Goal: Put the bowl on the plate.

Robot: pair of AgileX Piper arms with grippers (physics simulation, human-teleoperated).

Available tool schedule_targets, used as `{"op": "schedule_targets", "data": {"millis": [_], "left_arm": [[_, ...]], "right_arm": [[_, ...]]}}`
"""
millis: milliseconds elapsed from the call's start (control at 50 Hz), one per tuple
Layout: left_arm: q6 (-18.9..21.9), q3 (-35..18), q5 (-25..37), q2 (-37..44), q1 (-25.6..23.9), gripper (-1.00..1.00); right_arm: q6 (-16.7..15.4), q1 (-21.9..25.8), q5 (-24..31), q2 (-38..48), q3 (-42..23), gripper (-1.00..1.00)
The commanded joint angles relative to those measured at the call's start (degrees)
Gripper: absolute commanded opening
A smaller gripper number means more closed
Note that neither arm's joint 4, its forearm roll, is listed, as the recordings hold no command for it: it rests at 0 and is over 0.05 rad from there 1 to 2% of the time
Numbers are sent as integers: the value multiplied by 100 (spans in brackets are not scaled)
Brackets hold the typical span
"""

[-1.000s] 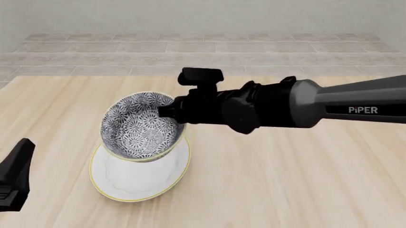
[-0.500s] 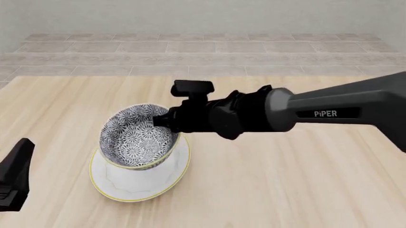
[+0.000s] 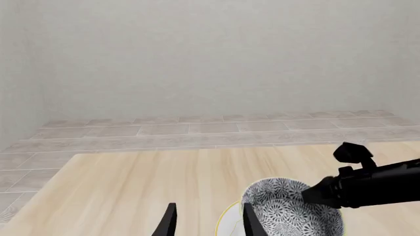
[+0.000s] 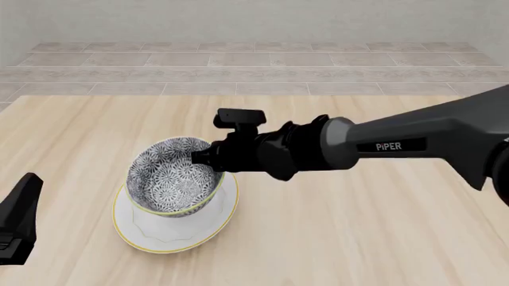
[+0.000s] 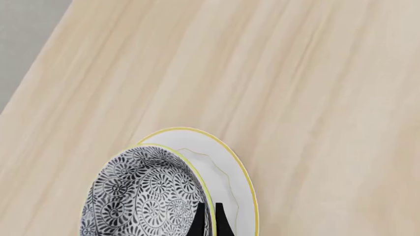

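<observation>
The black-and-white patterned bowl point(image 4: 171, 177) is over the white plate point(image 4: 176, 235), low and a little tilted; I cannot tell whether it touches the plate. My right gripper point(image 4: 202, 158) is shut on the bowl's right rim. In the right wrist view its fingers point(image 5: 198, 220) pinch the rim, with the bowl point(image 5: 137, 196) and the plate point(image 5: 226, 169) beneath. My left gripper point(image 3: 210, 223) is open and holds nothing. It stays near the table's front left point(image 4: 20, 217), apart from the bowl point(image 3: 288, 211).
The wooden table point(image 4: 358, 238) stretches to the right of the plate. A tiled floor and a pale wall point(image 4: 254, 24) lie beyond its far edge. The right arm point(image 4: 397, 146) crosses above the table from the right.
My right gripper has lowered the bowl toward the plate and brought it closer to level. The left gripper has stayed put.
</observation>
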Motion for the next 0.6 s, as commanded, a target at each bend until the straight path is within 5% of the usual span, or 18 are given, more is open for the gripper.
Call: {"op": "schedule_targets", "data": {"millis": [20,600], "left_arm": [[5,-1,0,0,-4,100],[4,4,13,-2,-56,100]], "right_arm": [[135,14,-134,110,3,-100],[160,11,-286,328,61,-100]]}}
